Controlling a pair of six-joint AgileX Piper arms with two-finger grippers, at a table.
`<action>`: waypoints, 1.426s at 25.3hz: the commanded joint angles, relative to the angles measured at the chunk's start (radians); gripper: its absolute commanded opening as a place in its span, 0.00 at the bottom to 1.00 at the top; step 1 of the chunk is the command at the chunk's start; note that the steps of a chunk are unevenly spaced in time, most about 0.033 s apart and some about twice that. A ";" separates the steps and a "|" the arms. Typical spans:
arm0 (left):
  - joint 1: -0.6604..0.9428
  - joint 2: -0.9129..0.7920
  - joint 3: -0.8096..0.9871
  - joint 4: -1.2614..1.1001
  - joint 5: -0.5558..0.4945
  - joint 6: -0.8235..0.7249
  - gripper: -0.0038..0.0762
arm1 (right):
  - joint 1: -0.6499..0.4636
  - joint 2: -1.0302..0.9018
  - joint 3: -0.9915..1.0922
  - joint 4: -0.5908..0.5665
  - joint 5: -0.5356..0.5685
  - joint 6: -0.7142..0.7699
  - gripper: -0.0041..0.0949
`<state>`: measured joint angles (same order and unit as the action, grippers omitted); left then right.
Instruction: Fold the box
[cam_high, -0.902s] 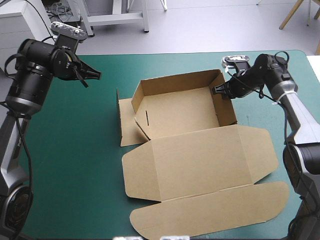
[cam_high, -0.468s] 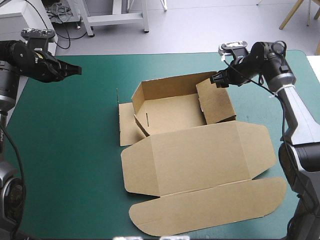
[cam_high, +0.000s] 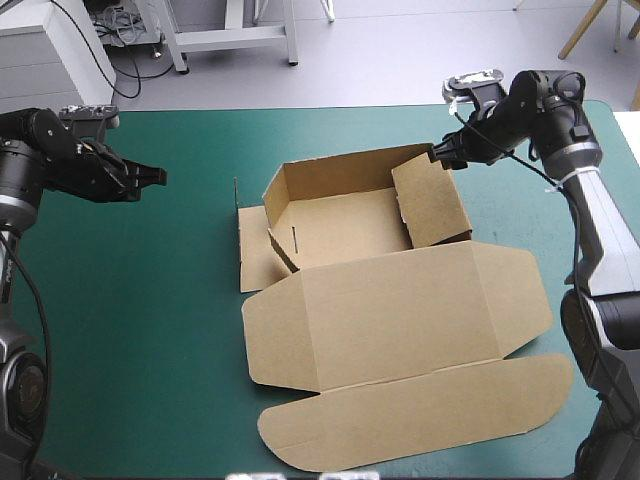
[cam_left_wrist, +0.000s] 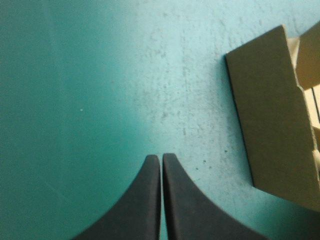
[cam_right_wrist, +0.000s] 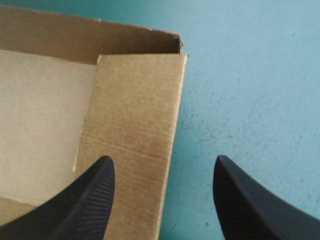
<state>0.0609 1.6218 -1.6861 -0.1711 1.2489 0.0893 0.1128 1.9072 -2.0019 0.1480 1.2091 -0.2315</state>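
Two walls of the brown box stand raised at the middle of the teal-green bench, lid flat; we note right gripper fingers spread above its inward-leaning matte right wall, left gripper fingers pressed together off its left side.

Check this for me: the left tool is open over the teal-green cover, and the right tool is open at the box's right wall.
Wrong on the left tool: it is shut, as the left wrist view shows, its fingers meeting over the teal-green cover. The right tool is open at the box's right wall.
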 joint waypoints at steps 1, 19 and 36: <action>-0.001 -0.041 -0.006 -0.079 0.017 0.024 0.04 | 0.002 -0.050 0.046 -0.014 -0.069 -0.011 0.55; -0.001 -0.041 -0.001 -0.190 0.036 0.067 0.04 | 0.002 0.112 0.097 0.064 -0.028 -0.077 0.04; -0.048 -0.041 -0.001 -0.188 0.026 0.074 0.51 | -0.150 -0.038 0.095 0.231 -0.007 -0.044 0.02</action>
<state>0.0429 1.6218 -1.6674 -0.3271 1.2480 0.1604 0.0025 1.9787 -1.8782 0.3242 1.2055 -0.2814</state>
